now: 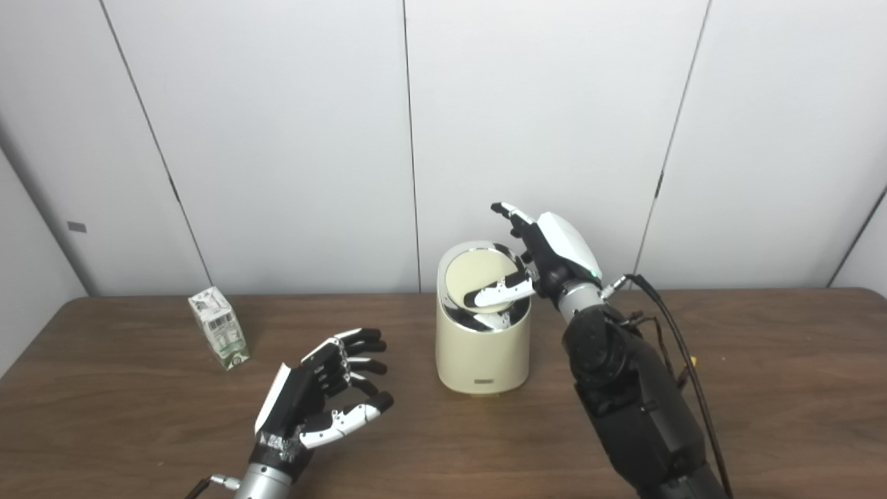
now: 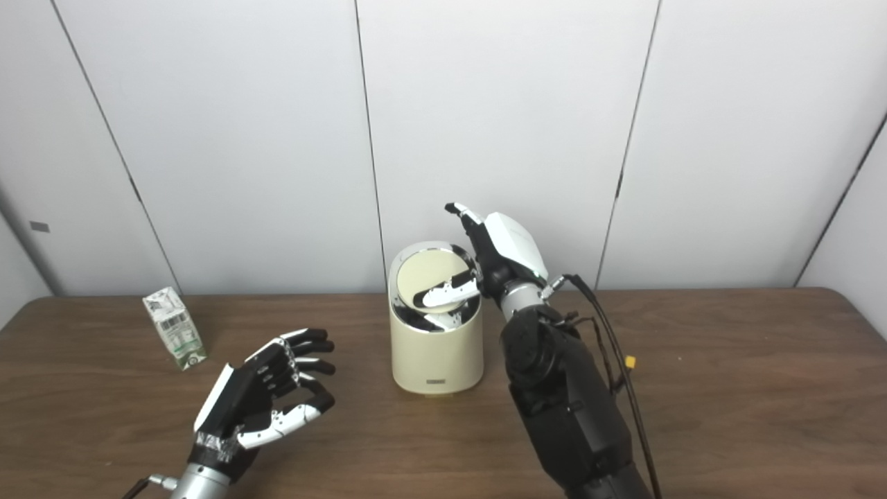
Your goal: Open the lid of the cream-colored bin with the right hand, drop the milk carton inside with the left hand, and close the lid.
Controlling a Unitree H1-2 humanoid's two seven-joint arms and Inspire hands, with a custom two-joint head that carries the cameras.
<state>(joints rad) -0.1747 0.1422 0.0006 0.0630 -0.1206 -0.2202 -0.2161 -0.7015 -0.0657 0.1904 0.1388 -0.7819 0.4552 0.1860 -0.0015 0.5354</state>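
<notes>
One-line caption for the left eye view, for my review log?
Right hand rests on the bin's closed lid; left hand hovers open, milk carton on the table.

Bare table [image 1: 138, 416] around milk carton [image 1: 218, 328]

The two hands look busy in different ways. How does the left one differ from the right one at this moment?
The left hand hovers low over the table, open and empty, between the milk carton and the bin. The right hand is raised at the bin's top, its thumb resting on the closed lid. Both share the same black-and-white build.
</notes>
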